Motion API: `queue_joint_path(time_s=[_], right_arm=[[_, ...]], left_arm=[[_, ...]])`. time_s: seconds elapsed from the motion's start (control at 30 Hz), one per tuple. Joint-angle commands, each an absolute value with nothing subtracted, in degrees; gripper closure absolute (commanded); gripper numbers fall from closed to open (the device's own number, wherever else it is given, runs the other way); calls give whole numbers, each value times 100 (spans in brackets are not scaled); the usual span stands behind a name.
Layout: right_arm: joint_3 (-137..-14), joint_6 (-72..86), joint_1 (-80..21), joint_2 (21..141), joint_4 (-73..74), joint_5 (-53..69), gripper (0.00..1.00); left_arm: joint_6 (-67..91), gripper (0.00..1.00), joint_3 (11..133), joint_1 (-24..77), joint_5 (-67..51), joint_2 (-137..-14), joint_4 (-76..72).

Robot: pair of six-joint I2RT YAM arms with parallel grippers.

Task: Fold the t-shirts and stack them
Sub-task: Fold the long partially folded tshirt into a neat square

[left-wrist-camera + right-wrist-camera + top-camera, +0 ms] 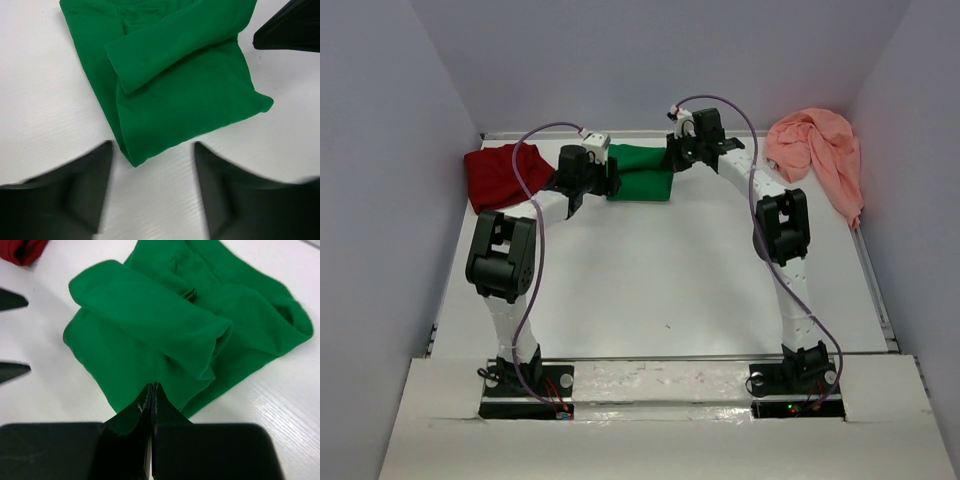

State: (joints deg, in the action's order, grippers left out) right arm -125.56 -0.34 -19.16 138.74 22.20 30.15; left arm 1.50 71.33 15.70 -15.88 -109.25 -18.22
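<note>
Hovering over folded green t-shirt (640,172) with left gripper (152,147) wide open, right gripper (151,387) pinched shut, seemingly empty, likely squaring it as stack base.

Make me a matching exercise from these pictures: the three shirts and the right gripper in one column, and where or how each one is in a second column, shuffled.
Column one
1. green shirt
2. red shirt
3. pink shirt
4. right gripper

Column two
A. crumpled, far right
B. folded, at the back in the middle
C. shut
D. bunched up, far left

Pairs: 1-B, 2-D, 3-A, 4-C
</note>
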Motion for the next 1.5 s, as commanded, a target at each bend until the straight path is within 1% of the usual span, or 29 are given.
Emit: queue_joint_path(time_s=[0.0,0.03,0.07,0.23,0.33,0.43,0.47,0.57,0.6,0.67,0.77,0.9,1.0,1.07,1.1,1.2,1.27,1.37,1.43,1.47], right_arm=[[-12876,-18,-1986,13922,2320,3059,100],[-12841,156,-1986,13913,2320,3067,100],[-12815,167,-2039,13904,2338,3102,100],[-12621,193,-2039,13825,2285,3234,100],[-12700,219,-2101,13921,2250,3269,100],[-13103,255,-2171,14220,2276,3200,100],[-13261,333,-2232,14447,2294,3043,100],[-14358,719,-2232,15036,2609,2367,100],[-14779,825,-2232,15517,2776,1938,100],[-15405,1106,-2232,15749,2831,1619,100],[-15171,1344,-2285,15610,2260,1100,100],[-15355,1362,-2338,15575,1961,4,100],[-15039,1161,-2338,15329,1259,-718,100],[-15073,898,-2338,15319,1029,-948,100],[-15082,792,-2408,15319,759,-1306,100],[-15021,300,-2548,15319,274,-1826,100],[-15038,159,-2549,15328,71,-1619,100],[-14985,272,-2602,15258,166,-1162,100],[-14968,316,-2602,15101,586,-881,76],[-14863,273,-2602,15013,754,-679,52]], left_arm=[[140,77,7232,1591,-1934,-10669,-2109],[167,95,7373,1617,-1829,-10870,-1892],[150,100,7574,1643,-1732,-10994,-1733],[114,100,8384,1679,-1758,-11495,-1372],[141,100,8411,1731,-1723,-11522,-1371],[149,100,8376,1767,-1705,-11540,-1380],[184,100,8350,1767,-1696,-11540,-1423],[255,100,8253,1775,-1670,-11540,-1468],[272,100,8227,1784,-1679,-11531,-1503],[281,100,8052,1802,-1574,-11435,-1608],[290,100,7867,1819,-1389,-11321,-1889],[369,100,7761,1854,-1266,-11268,-2091],[360,100,7629,1898,-1125,-11189,-2293],[360,100,7454,1925,-1099,-11118,-2512],[352,100,7375,1934,-1055,-11101,-2557],[343,100,7269,1986,-1055,-11065,-2680],[325,100,7207,2013,-1055,-11048,-2716],[290,100,7093,2030,-941,-10995,-2926],[264,100,7006,2057,-809,-10943,-2988],[246,100,6953,2065,-756,-10864,-3084]])
